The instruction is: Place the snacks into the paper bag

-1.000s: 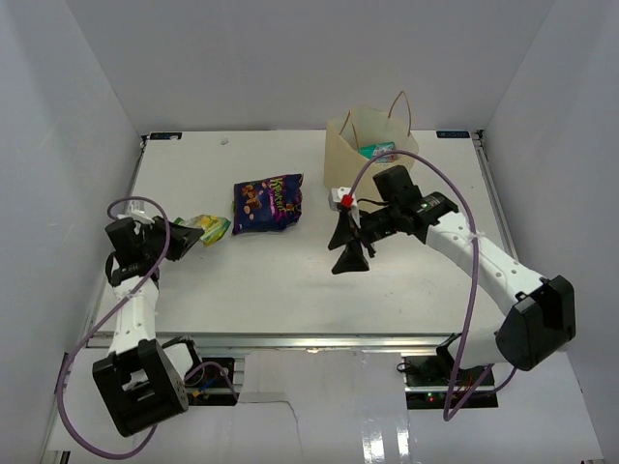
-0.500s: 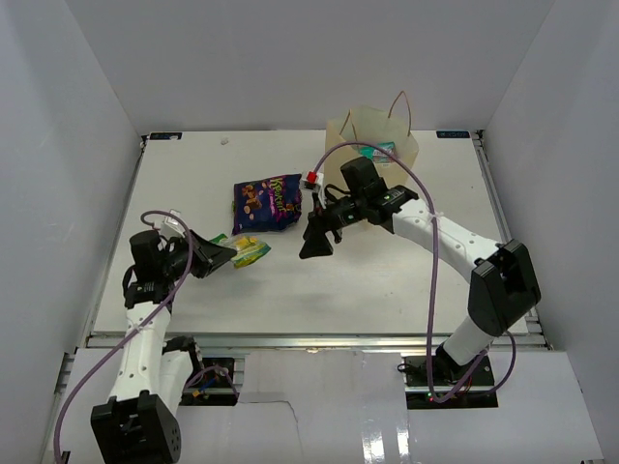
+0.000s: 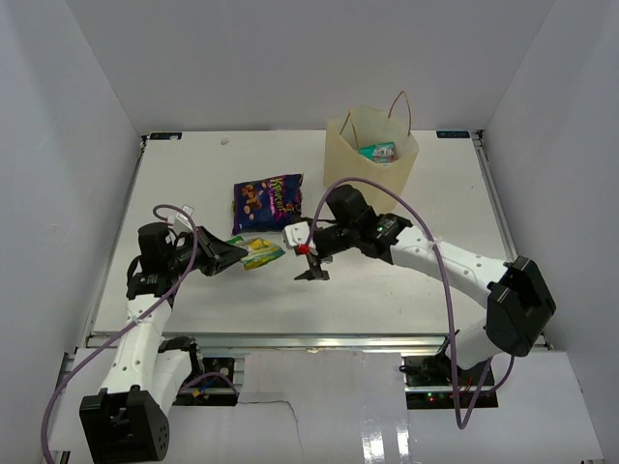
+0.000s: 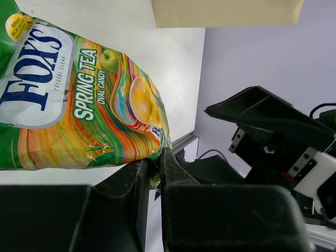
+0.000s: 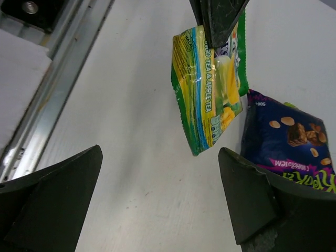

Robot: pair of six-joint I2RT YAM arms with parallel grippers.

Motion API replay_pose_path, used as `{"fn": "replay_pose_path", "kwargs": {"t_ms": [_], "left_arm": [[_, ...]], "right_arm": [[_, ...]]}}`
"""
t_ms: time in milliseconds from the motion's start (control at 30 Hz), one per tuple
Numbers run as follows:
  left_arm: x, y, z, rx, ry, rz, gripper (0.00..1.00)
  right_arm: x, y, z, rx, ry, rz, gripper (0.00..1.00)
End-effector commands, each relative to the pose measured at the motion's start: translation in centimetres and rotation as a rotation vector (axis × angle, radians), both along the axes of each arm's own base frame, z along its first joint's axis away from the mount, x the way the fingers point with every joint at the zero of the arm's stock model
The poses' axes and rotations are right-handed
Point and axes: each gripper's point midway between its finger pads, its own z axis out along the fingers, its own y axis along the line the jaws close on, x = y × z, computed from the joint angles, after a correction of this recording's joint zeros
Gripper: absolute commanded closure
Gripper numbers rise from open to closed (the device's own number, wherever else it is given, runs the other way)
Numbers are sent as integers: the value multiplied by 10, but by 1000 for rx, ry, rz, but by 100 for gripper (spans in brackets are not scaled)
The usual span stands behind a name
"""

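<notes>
One green-yellow packet (image 3: 261,252), pinched endwise by the left hand (image 3: 232,256), pointed toward 3 o'clock. Right hand (image 3: 304,255) sat just there, spread wide.

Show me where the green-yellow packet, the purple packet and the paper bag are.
green-yellow packet (image 4: 79,105), left wrist view, on its printed front
purple packet (image 3: 268,201), top external view, middle of its face
paper bag (image 3: 350,166), top external view, on its front wall

Left arm (image 3: 143,324) stretched forward from base, wrist turned right. Left gripper (image 3: 230,254) pinched tight on corner of green-yellow packet (image 3: 261,252). Right arm (image 3: 455,266) reaching left across centre, elbow bent. Right gripper (image 3: 306,255) spread wide, near my left fingertips, not touching.
</notes>
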Motion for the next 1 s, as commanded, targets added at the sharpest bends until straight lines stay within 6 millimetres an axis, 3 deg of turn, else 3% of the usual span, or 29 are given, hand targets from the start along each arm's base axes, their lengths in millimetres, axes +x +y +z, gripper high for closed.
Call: {"fn": "replay_pose_path", "kwargs": {"t_ms": [0,100,300,400,467,600,700,800,900,967], "left_arm": [[1,-9,28,-44,-45,-42,100],[0,-12,33,-60,-39,-55,100],[-4,-16,41,-85,-35,-71,100],[-6,-17,43,-92,-36,-79,100],[-6,-18,45,-95,-39,-84,100],[-7,-19,48,-102,-41,-89,100],[-8,-19,53,-107,-50,-94,100],[-8,-20,56,-111,-52,-95,100],[-8,-20,57,-116,-51,-94,100],[-9,-20,56,-119,-45,-91,100]], "right_arm": [[23,22,13,71,-235,-88,3],[38,43,24,143,-314,-232,3],[45,66,12,148,-333,-287,1],[53,74,14,147,-343,-309,0],[54,78,4,123,-333,-304,0],[53,83,0,127,-331,-297,7],[52,87,-3,125,-324,-286,15],[52,93,-3,129,-308,-280,33],[49,97,3,142,-285,-269,59],[48,99,8,150,-276,-266,69]]}}
